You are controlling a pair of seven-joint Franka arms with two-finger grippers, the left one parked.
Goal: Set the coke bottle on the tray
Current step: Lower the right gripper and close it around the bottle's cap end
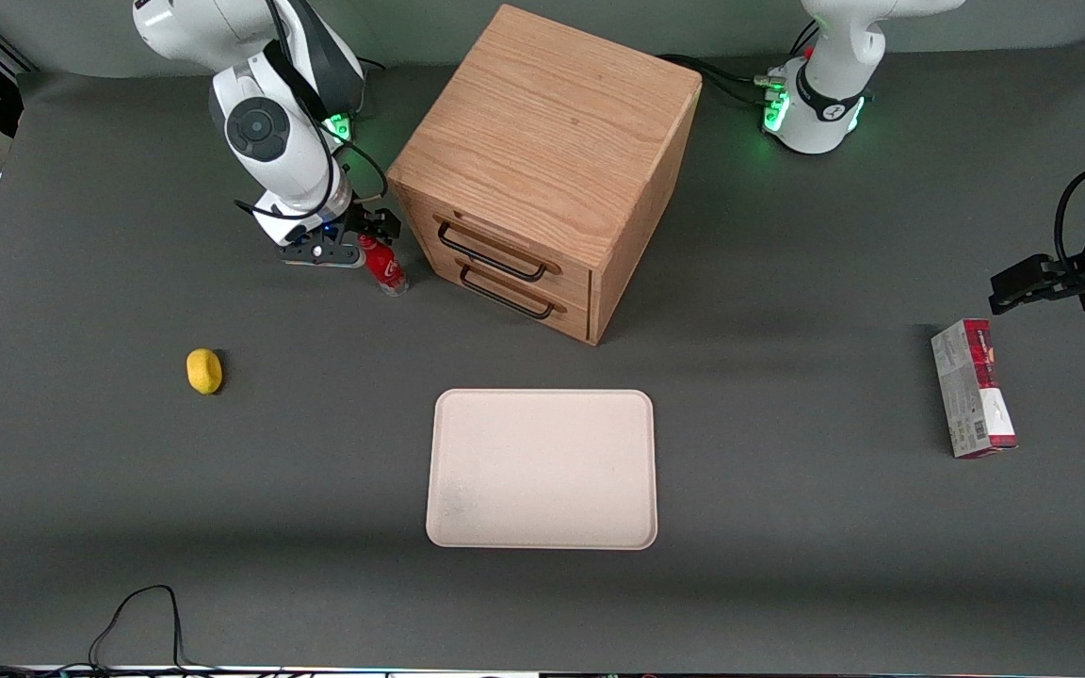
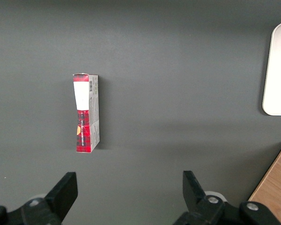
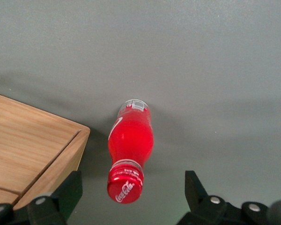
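From the front we see the coke bottle (image 1: 384,265) standing on the dark grey counter (image 1: 128,471), just beside the lower front corner of the wooden drawer cabinet (image 1: 542,160) on the working arm's side. The right arm's gripper (image 1: 354,247) hangs low directly over the bottle's cap end, its fingers spread and not closed on anything. The cream tray (image 1: 542,468) lies flat, nearer to the front camera than the cabinet and well apart from the bottle. A yellow lemon (image 1: 204,370) rests toward the working arm's end of the counter, nearer the camera than the bottle. A red-and-grey carton (image 1: 973,387) lies toward the parked arm's end.

In the left wrist view we find the carton (image 2: 86,113) lying flat on the counter (image 2: 178,70), with a rounded corner of the tray (image 2: 278,70) and an edge of the cabinet (image 2: 276,187) showing at the border.

In the right wrist view we look down on the bottle (image 3: 129,150): its red cap with white script faces the camera, its clear base sits on the counter (image 3: 201,56). The two fingers (image 3: 61,197) of the gripper (image 3: 131,197) stand wide apart on either side of the cap, touching nothing. A corner of the cabinet (image 3: 33,145) sits near the bottle, not touching it.
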